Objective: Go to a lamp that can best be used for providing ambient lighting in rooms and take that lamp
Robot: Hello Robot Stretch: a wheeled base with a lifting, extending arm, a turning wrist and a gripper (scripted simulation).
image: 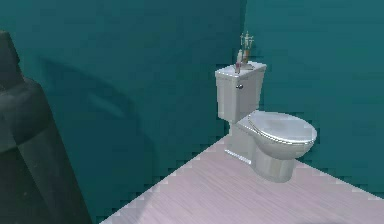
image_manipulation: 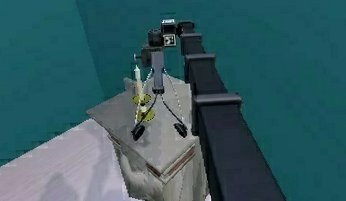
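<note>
Teal walls (image: 140, 60), pale plank floor (image: 230, 190), bathroom corner. Atop pale grey flat-topped stand, separate from white ceramic toilet (image: 278, 135): small lamp w/ slim white stem and rounded yellow-green base (image_manipulation: 142, 108). Toilet's seat cover down, tank backed against wall. Rising from arm side view's bottom edge: dark square-bar arm (image_manipulation: 222, 120), dark two-finger gripper (image_manipulation: 160, 131) at far end, thin fingers (image_manipulation: 140, 129) angled down toward stand's top. Lamp's base overlapping one finger in that view; touching or apart, can't tell. Claw state: open, fingers spread wide. Nothing held, w/ lamp on stand right at fingers.

Handling, by the look: prob. light and stiff, fragile esp. at thin stem; narrow footprint, so likely easy to tip; base poss. smooth, slippery. Looks too thin up top for a firm squeeze. Best hold judged low, around yellow-green base, not stem; then straight lift to clear stand w/o knocking.

Long axis vertical: base down on stand, stem pointing straight up, no visible lean.
</note>
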